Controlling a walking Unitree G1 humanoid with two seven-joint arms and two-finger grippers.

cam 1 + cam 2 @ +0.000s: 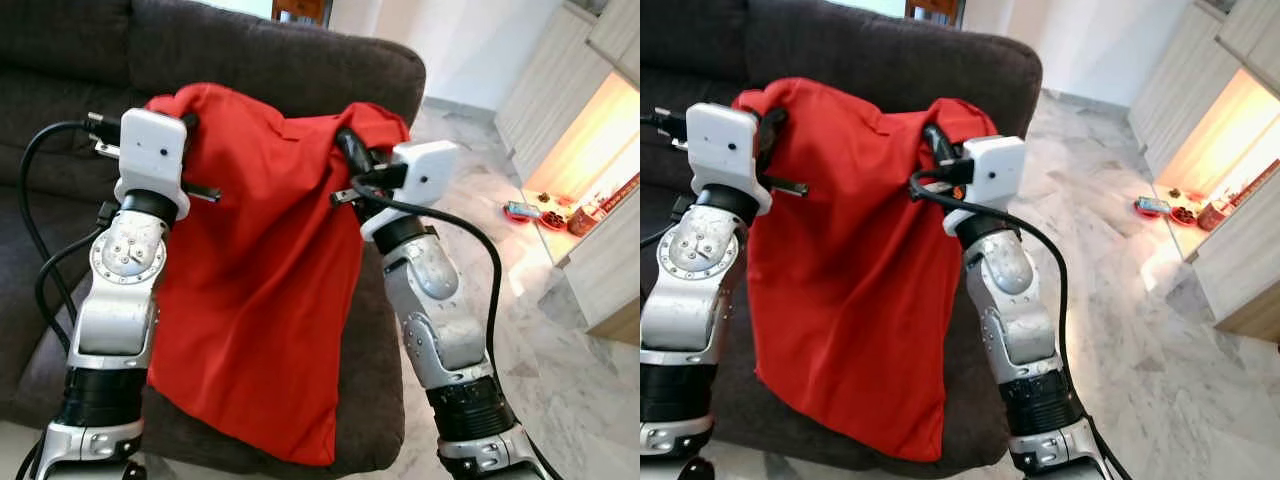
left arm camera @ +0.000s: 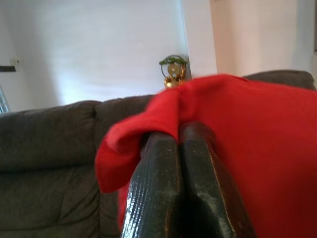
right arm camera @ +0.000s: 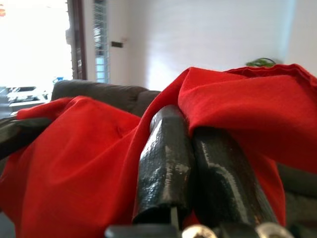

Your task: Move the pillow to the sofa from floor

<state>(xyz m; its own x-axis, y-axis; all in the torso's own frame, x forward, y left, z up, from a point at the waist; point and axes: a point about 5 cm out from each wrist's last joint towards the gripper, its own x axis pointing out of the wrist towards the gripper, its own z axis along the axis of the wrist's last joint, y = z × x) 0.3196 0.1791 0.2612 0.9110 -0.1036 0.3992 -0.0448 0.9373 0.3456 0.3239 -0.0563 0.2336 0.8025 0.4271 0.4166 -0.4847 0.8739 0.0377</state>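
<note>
A red pillow [image 1: 262,280] hangs between my two arms in front of the dark grey sofa [image 1: 300,60]. It droops like a limp sack, and its lower end rests near the sofa's front edge. My left gripper [image 2: 179,130] is shut on the pillow's upper left corner. My right gripper [image 3: 190,124] is shut on a fold of red cloth at the upper right corner. Both grips are held up at about the height of the sofa's backrest. The fingertips are buried in the cloth.
Pale marble floor [image 1: 520,330] runs along the right of the sofa. A lit low cabinet shelf [image 1: 585,205] with small items stands at the far right. A white wall and a small plant ornament [image 2: 173,69] lie behind the sofa.
</note>
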